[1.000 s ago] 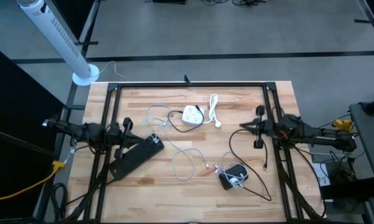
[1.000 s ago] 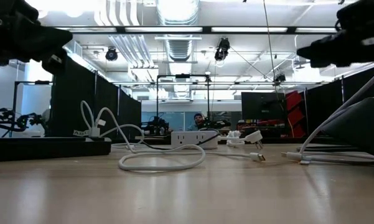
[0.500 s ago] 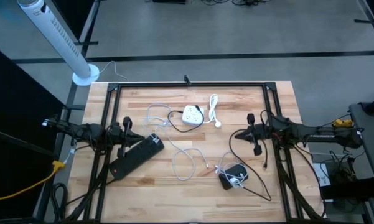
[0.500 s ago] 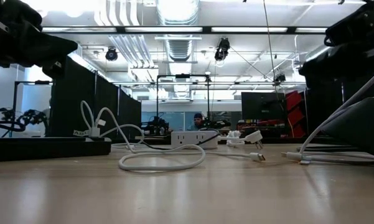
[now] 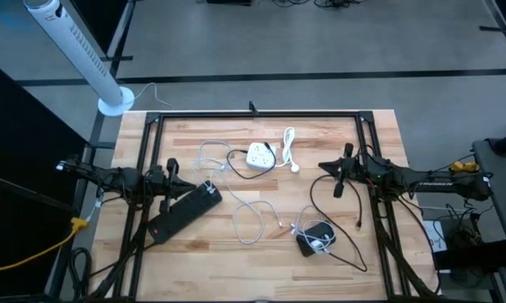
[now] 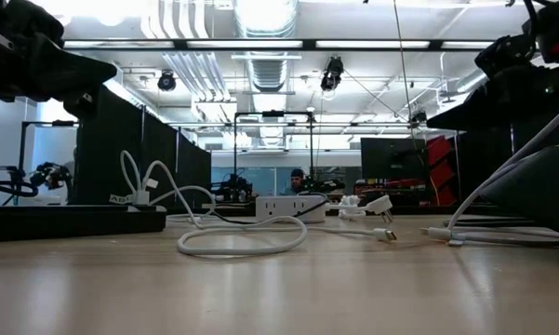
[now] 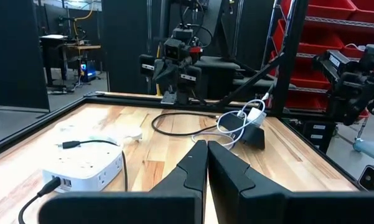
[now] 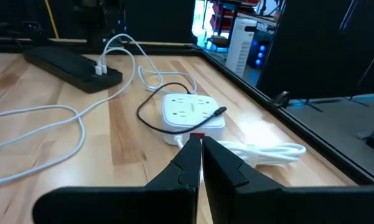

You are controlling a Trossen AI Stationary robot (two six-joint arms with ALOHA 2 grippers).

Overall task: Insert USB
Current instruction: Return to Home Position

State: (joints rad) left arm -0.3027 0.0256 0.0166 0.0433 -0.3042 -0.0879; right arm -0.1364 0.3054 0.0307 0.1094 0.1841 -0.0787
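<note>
Homing step — both tools pinched together, empty.
Left tool by the table's left edge, right tool toward its right: raise each straight up, clear of the white cable.

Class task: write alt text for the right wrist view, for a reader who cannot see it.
The right pincer, shut and empty, hangs over a light wooden table, pointing at a white square outlet block with a black cable plugged in. Beyond lies a long black power strip holding white cables.
</note>
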